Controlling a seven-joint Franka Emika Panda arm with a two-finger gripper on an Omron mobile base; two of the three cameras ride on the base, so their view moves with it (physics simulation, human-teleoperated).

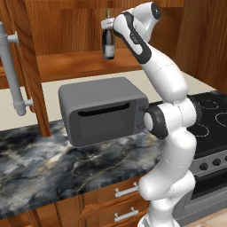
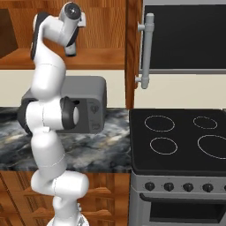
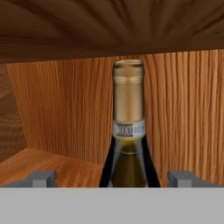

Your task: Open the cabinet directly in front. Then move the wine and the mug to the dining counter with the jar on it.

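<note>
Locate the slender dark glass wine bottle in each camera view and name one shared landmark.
Left base view: slender dark glass wine bottle, top centre, inside the open cabinet.
Right base view: not seen.
Hand view: centre, neck upright.
Shared landmark: grey microwave below the reddish-brown cabinet shelf.

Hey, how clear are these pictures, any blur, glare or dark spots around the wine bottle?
Hand view: the wine is slightly soft, its neck label unreadable, with no glare; the cabinet darkens toward its top and left corner. Left base view: the bottle reads as a dark shape with a faint sheen, beside the pincer. Right base view: evenly lit, the stovetop flat black, without reflections.
</note>
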